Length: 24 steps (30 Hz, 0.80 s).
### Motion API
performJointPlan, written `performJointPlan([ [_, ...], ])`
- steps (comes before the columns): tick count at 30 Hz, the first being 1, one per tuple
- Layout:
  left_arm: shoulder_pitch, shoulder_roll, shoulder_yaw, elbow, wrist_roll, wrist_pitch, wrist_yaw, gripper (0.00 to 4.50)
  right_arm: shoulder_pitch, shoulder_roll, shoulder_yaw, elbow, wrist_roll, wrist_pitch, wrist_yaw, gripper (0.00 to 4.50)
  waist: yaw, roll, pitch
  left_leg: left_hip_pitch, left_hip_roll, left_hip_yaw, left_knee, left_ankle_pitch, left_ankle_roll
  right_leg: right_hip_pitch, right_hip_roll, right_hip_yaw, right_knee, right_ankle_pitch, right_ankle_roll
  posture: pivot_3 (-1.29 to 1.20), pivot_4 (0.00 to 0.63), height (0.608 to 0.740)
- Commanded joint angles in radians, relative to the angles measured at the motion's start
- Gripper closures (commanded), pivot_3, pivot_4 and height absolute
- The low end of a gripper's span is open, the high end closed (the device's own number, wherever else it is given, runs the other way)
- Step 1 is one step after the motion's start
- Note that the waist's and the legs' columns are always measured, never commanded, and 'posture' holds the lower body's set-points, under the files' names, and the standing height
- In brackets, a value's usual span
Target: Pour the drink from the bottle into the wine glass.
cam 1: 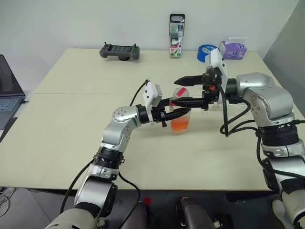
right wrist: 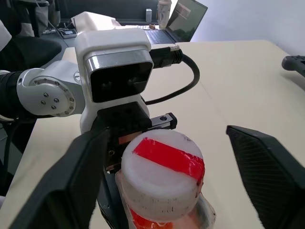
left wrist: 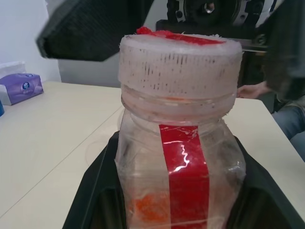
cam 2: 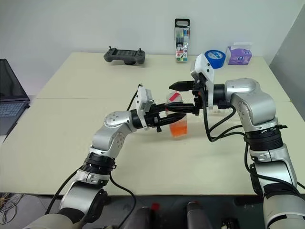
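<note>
The left pincer (cam 1: 177, 112) grips the bottle (cam 1: 180, 116) of orange drink (cam 1: 180, 124) above the tabletop (cam 1: 71, 138). The right pincer (cam 1: 178, 90) stands wide open, its 2 fingers flanking the cap (right wrist: 162, 171).

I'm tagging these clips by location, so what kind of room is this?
Probably an office or robotics lab: a plain beige table against a white wall, carrying a handheld controller and a marker pack, with a laptop beside it.

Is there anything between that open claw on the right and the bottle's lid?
Nothing visible. The right end effector stands open with one finger on each side of the cap, and the gaps between are bare. The left end effector holds the bottle lower down, below the cap.
</note>
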State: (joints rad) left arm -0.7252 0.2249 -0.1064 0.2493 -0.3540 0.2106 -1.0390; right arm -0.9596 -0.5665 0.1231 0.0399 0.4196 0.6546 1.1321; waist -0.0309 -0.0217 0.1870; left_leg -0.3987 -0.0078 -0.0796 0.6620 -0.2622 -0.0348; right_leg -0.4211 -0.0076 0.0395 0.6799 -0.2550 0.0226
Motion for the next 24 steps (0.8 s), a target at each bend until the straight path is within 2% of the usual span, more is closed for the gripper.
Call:
performJointPlan([
  [1,-0.037,-0.011,0.013,-0.010,-0.016,-0.031,-0.009,2.63,0.006,-0.011,-0.031,-0.087,-0.003,0.040,-0.077,0.00,0.000,0.000,0.000,0.000,0.000,0.000,0.000,0.000,0.000,0.000,0.000,0.000,0.000,0.000,0.000,0.00,0.150,0.740],
  [10,-0.058,-0.016,0.025,0.035,-0.004,-0.061,0.010,2.63,0.168,0.031,-0.170,-0.494,0.027,0.373,-0.479,0.00,0.002,0.000,0.000,-0.001,0.000,-0.001,0.000,0.000,0.000,0.000,-0.003,0.000,0.000,0.000,0.000,0.00,0.150,0.740],
  [12,-0.067,-0.011,0.031,0.053,-0.003,-0.067,0.005,2.63,0.210,0.106,-0.205,-0.647,0.060,0.511,-0.593,0.00,0.002,0.000,0.000,-0.001,0.000,-0.001,0.000,0.000,0.000,0.000,-0.003,0.000,0.000,0.000,0.000,0.00,0.150,0.740],
  [16,-0.071,-0.006,0.033,0.064,-0.003,-0.073,0.001,2.63,0.225,0.257,-0.228,-0.786,0.040,0.678,-0.786,0.00,-0.003,0.000,0.000,0.000,0.001,-0.001,0.000,0.000,0.000,-0.001,-0.002,0.000,0.001,0.000,0.000,0.00,0.150,0.740],
  [21,-0.080,-0.012,0.032,0.068,-0.004,-0.068,0.004,2.63,0.218,0.466,-0.191,-0.845,-0.101,0.727,-1.067,0.00,0.000,0.000,0.000,0.000,0.000,-0.001,0.000,0.000,0.000,-0.001,-0.001,0.000,0.001,0.000,0.000,0.00,0.150,0.740],
  [24,-0.086,-0.015,0.030,0.075,-0.005,-0.070,0.000,2.63,0.211,0.560,-0.141,-0.864,-0.161,0.762,-1.178,0.00,-0.001,0.000,0.000,-0.001,0.000,0.000,0.000,0.000,0.000,-0.001,-0.001,0.000,0.001,0.000,0.000,0.00,0.150,0.740],
])
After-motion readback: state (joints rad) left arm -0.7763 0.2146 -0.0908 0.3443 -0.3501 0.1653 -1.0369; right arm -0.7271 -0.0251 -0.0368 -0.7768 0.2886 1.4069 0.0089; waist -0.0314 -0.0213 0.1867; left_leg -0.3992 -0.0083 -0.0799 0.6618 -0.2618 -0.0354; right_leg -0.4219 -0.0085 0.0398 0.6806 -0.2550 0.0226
